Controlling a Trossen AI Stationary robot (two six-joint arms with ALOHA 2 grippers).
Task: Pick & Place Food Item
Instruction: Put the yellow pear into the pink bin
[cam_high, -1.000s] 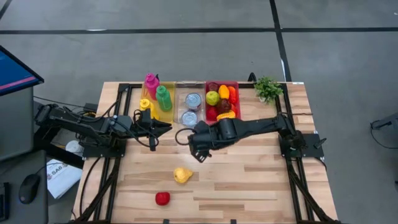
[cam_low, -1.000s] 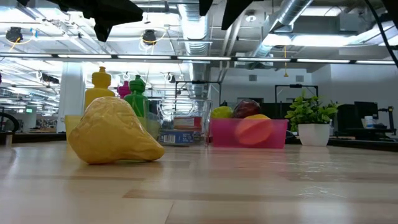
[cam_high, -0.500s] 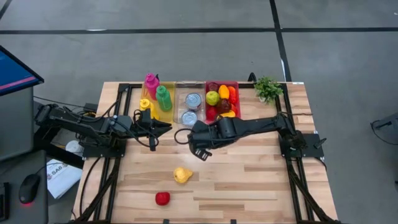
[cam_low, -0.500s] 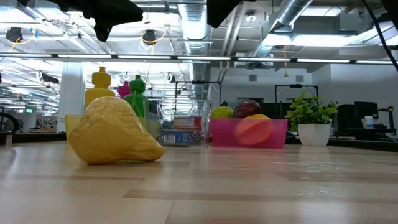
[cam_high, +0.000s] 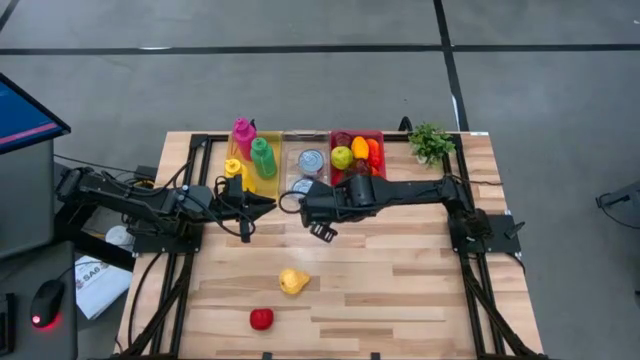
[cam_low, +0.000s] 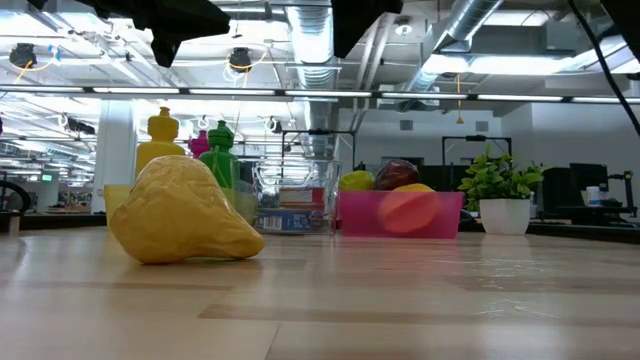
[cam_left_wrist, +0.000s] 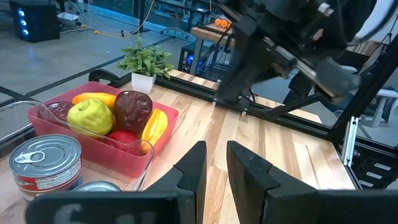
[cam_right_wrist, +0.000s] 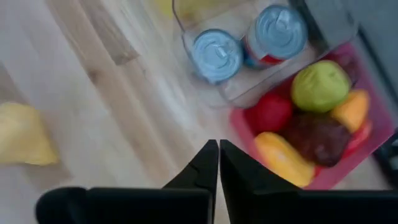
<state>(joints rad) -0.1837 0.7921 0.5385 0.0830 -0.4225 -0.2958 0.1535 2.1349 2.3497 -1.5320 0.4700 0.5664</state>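
Spanning the scene is a pale wooden plank worktop (cam_high: 400, 290) with black rails along its sides. At the left, the left tool (cam_high: 268, 206) rests beside the yellow bin of squeeze bottles (cam_high: 252, 155), its fingers (cam_left_wrist: 194, 167) slightly apart and holding nothing. Next comes a clear bin of ribbed metal cans (cam_high: 308, 172), then a glossy red bin (cam_high: 358, 160) heaped with smooth rounded fruit. The right tool (cam_high: 322, 230) hangs just in front of the can bin, fingers pressed together, empty. Nearer the front edge, on bare open planks well apart from both arms, lie a lumpy yellow food item (cam_high: 293, 281) and a small red one (cam_high: 261, 318). A potted plant (cam_high: 431, 141) stands at the far right corner.
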